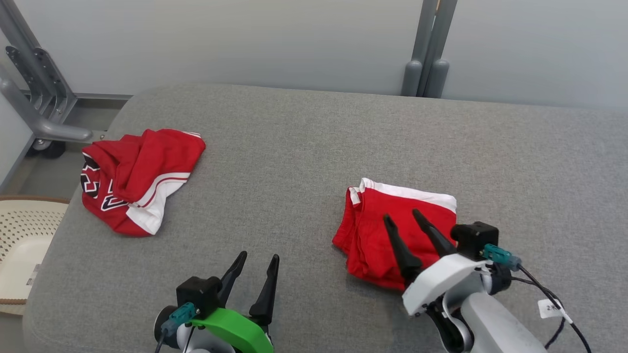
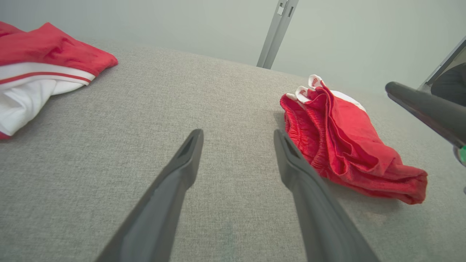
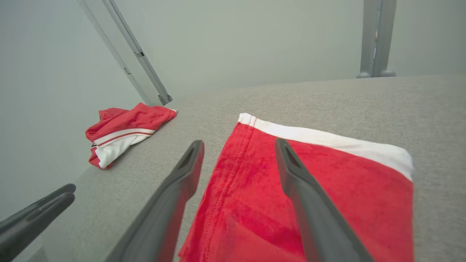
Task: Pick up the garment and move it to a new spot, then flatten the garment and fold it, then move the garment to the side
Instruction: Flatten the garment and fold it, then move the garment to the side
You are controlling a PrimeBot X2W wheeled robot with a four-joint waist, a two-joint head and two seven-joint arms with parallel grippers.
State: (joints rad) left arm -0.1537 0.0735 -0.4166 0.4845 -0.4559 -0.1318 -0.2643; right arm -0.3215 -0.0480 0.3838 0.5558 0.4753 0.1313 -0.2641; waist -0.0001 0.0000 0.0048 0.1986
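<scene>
Nearest, the left gripper [image 1: 259,256] rises from the bottom edge, its arm cut off below the green wrist shell; its two dark fingers stand well apart with nothing between them, above bare grey table [image 1: 314,142]; the left wrist view shows the same spread, the left gripper [image 2: 238,134] empty over the cloth-covered top. The right gripper [image 1: 401,214] is likewise parted and holds nothing; its pale forearm runs out of the lower right corner, and a small white tag [image 1: 549,308] on its cable is too small to read. Its two fingers lie over the folded garment [image 1: 365,235], hiding part of the near right corner; in the right wrist view the right gripper [image 3: 239,143] straddles the folded garment [image 3: 346,182] at its left edge, and whether the tips touch the cloth cannot be told.

The folded garment [image 2: 349,145] is red with one white band along its far edge, lying right of centre on the table. Two garments in all: the second, a crumpled jersey [image 1: 137,176], red with white trim, sits well apart at the far left edge; its dark print shows on its left side. Left of the table a cream perforated basket [image 1: 19,230] is cut off by the picture edge; beyond stand a grey metal frame [image 1: 39,98] and two grey posts [image 1: 429,59], their tops out of view.
</scene>
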